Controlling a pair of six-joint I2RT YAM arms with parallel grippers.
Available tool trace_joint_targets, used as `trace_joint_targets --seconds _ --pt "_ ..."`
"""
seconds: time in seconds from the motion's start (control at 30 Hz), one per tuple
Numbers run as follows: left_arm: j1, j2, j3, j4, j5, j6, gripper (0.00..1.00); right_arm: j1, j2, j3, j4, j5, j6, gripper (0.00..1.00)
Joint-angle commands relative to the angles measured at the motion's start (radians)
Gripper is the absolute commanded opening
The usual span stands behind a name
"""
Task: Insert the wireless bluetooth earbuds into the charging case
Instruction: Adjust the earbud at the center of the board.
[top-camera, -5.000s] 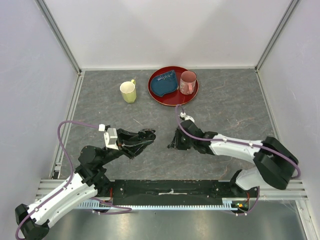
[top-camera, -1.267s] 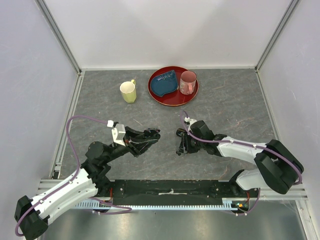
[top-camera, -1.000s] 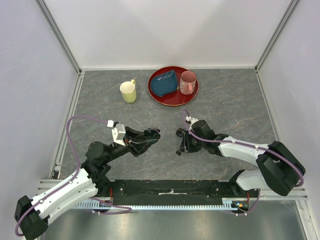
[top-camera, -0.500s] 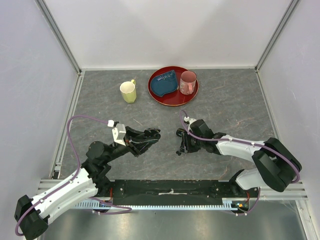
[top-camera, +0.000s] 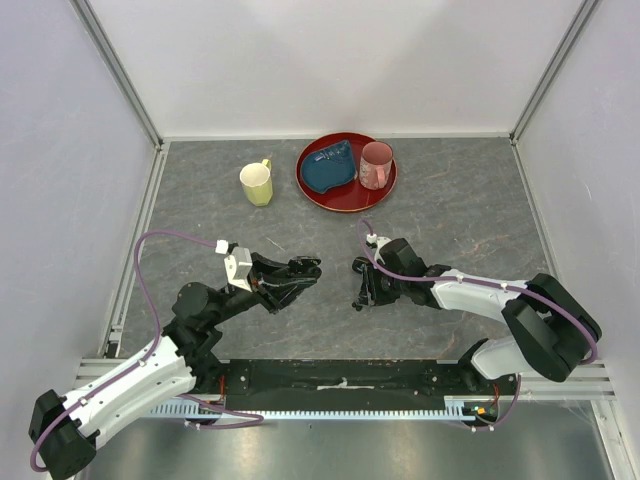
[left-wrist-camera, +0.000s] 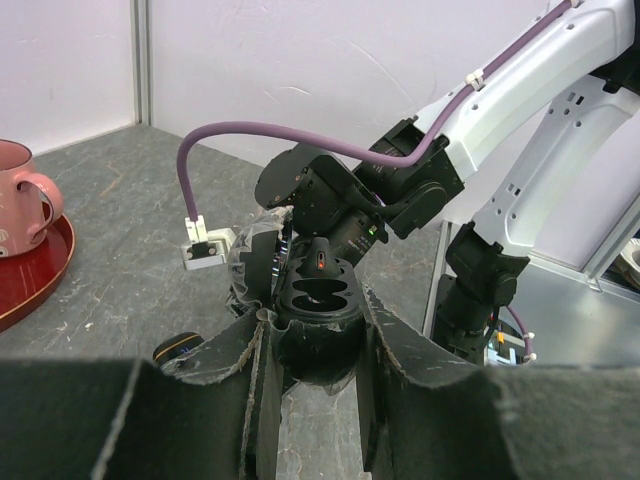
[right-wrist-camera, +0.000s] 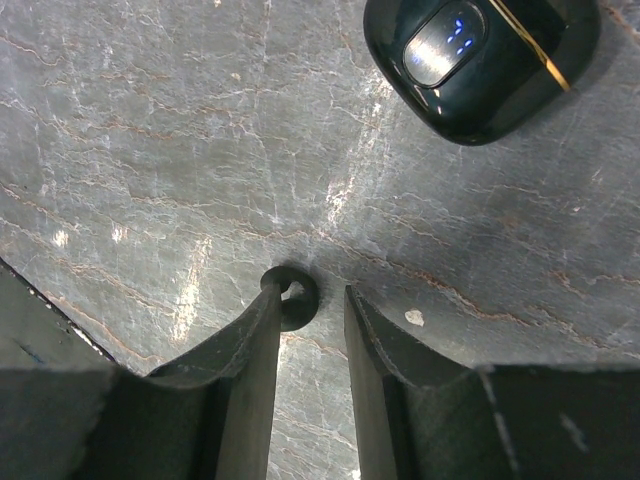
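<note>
Surfaces first: table is grey stone-look, veined w/ pale streaks, a bit shiny under the light. R gripper points down at it at a slant. Its fingers are dark, matte and curved like shallow scoops.

At the tips there's one earbud: tiny, black, rounded, w/ a small glint on it. It lies on the table right btwn the tips. It touches the finger on the left of the wrist view, w/ a sliver of gap to the other. So the jaws are partly apart, bracketing the bud, not pinching it.

Past the tips, well apart from the bud, sits the second case. It's a glossy black oval, closed, w/ a thin gold line across it and small blue lights on a paler panel.

Over to L gripper, pointing toward the R one. Its pads look felt-like w/ frayed edges. Jaws are closed in tight on the charging case: black, rounded, looks open, small orange mark on the upright part. The case sits btwn the tips and pokes out past them.

Far end, top view: a round glossy red tray carries a pink mug and a blue item. A pale yellow mug stands on the table just beside the tray.
</note>
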Motion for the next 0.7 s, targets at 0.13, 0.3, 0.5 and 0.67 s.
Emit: trace_joint_targets --seconds 0.13,0.3,0.5,0.67 --pt "-0.005 -0.003 -0.005 0.055 -0.001 -0.022 0.02 0.015 0.027 -0.012 -0.015 0.016 -0.023 0.39" --pt "-0.007 0.000 -0.005 0.057 -0.002 -0.024 0.02 0.047 0.043 -0.005 -0.018 0.042 -0.019 0.39" --pt "-0.005 0.003 -0.003 0.057 -0.001 -0.025 0.02 0.070 0.056 -0.001 -0.005 0.057 -0.002 0.39" --pt "-0.007 -0.008 -0.009 0.055 -0.004 -0.028 0.02 0.076 0.062 -0.005 0.000 0.065 0.004 0.39"
